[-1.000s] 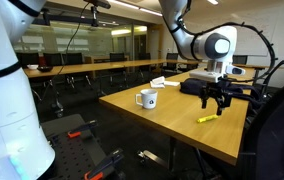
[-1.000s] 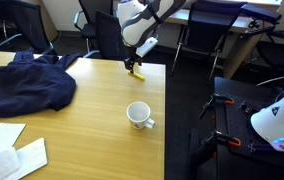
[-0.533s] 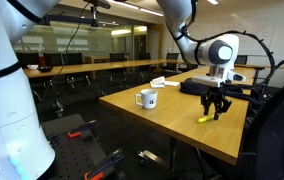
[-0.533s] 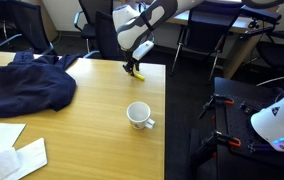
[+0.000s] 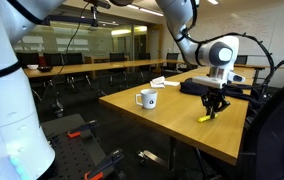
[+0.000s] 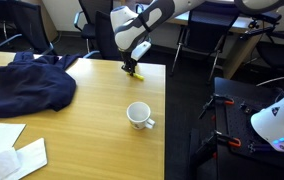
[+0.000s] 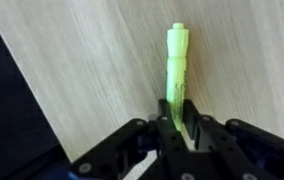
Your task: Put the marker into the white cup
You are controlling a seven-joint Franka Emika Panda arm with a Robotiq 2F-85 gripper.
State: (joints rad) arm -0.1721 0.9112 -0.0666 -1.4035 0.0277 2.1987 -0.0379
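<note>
The yellow marker (image 7: pixel 176 62) lies flat on the wooden table, close to its edge. In the wrist view my gripper (image 7: pixel 177 122) is shut on the marker's near end, the black fingers pressed to both its sides. In both exterior views the gripper (image 5: pixel 213 108) (image 6: pixel 132 68) reaches down to the tabletop at the table's corner, with the marker (image 5: pixel 208 117) (image 6: pixel 137 73) showing just beneath it. The white cup (image 5: pixel 147 99) (image 6: pixel 138 114) stands upright on the same table, well apart from the gripper, its dark logo facing an exterior view.
A dark blue garment (image 6: pixel 24 84) lies bunched on the table, and white papers (image 6: pixel 7 152) sit near a corner. The garment (image 5: pixel 204 87) rests behind the gripper. Office chairs (image 6: pixel 94 30) ring the table, whose edge (image 7: pixel 42 110) runs just beside the marker.
The gripper has lowered onto the marker and its fingers have closed from wide open to shut around it. The cup has not moved.
</note>
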